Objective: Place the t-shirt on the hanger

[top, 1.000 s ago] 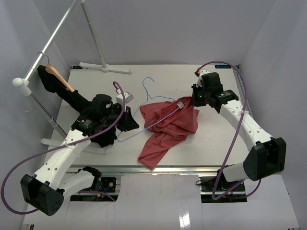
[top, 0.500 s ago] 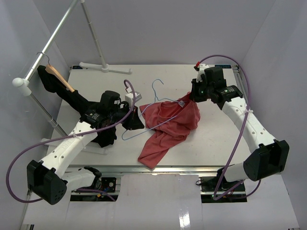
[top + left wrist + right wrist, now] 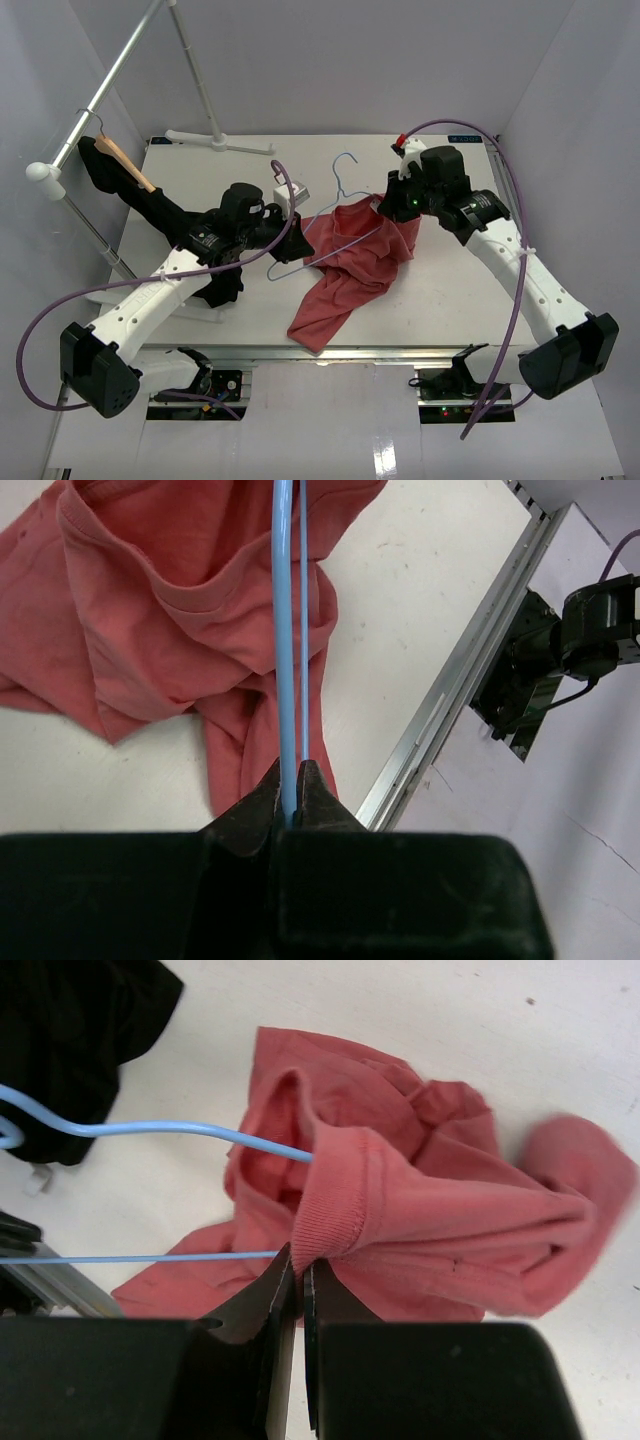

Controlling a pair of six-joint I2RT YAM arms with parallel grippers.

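Nearest the arm bases, one t-shirt is seen bunched on the white desk, with a long tail of cloth trailing toward the near edge and its upper part lifted between the two grippers. Two arms are counted, one on each side. The left gripper is pressed together on one light-blue wire hanger, whose two wires are seen in the left wrist view running side by side from the fingertips out over the crumpled red cloth. The right gripper is closed in a pinch on the ribbed collar edge of the t-shirt, held up off the desk. In the right wrist view, one wire of the hanger is seen entering the neck opening, while the other wire meets the cloth just beside the fingertips. The hook of the hanger is raised above the desk between the two wrists. Farther back on the left, one black garment is draped on one tan wooden hanger, which is hung from a single white rail. One stand foot rests at the far edge.
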